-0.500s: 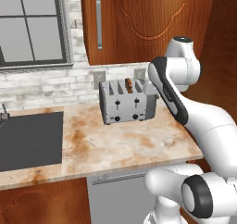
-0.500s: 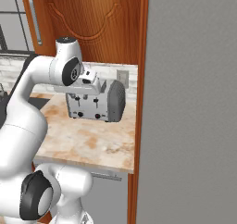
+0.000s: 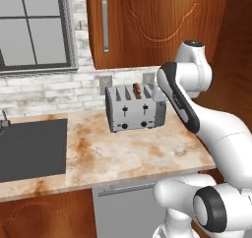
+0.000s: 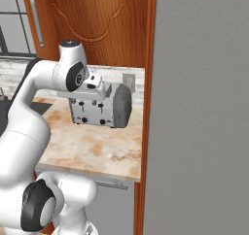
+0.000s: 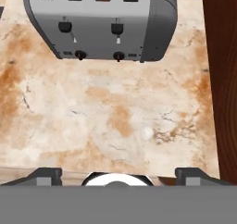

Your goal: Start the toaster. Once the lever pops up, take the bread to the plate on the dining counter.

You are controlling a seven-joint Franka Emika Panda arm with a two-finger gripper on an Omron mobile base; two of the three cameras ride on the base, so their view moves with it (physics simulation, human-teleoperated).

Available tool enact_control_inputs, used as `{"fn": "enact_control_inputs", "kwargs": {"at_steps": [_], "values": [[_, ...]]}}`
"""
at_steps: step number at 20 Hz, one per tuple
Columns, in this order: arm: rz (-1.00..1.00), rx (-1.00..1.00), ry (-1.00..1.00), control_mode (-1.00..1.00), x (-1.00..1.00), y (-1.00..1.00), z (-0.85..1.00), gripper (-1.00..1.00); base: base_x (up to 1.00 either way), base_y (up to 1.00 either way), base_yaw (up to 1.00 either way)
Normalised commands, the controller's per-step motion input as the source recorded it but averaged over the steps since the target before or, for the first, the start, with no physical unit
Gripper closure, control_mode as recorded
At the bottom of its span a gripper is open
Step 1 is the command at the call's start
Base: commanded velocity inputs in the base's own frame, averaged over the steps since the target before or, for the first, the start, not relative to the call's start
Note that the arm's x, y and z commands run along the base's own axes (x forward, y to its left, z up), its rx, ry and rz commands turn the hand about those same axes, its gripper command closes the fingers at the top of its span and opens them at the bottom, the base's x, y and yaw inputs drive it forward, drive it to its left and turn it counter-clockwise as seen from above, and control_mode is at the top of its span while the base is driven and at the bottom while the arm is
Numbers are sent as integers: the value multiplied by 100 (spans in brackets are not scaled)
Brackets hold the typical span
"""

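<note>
Bread (image 3: pixel 137 89) sits in the toaster (image 3: pixel 135 113) on the marble surface (image 3: pixel 123 153); the gripper (image 5: pixel 118 174) hovers, fingers wide apart (holding nothing).

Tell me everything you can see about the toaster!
The toaster is a boxy, silver-grey metal-looking box with rounded dark-grey ends. It has four slots on top; the bread pokes up from one. Two black levers sit high on its front, with two black knobs below. It stands upright on the marbled worktop near the brick wall. Nothing else touches it.

Glossy white rounded arm segments, dark grey joint rings, seemingly a black forearm stripe.
</note>
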Motion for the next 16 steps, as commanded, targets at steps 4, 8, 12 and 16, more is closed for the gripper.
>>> {"fn": "enact_control_inputs", "kwargs": {"at_steps": [4,8,12,16], "values": [[0,0,-4,-100,12,0,-7,-100,0,0,0],[0,0,-2,-100,20,0,0,-100,0,0,0],[0,0,0,-100,26,0,0,-100,0,0,0],[0,0,0,-100,26,0,0,-100,0,0,0]]}}
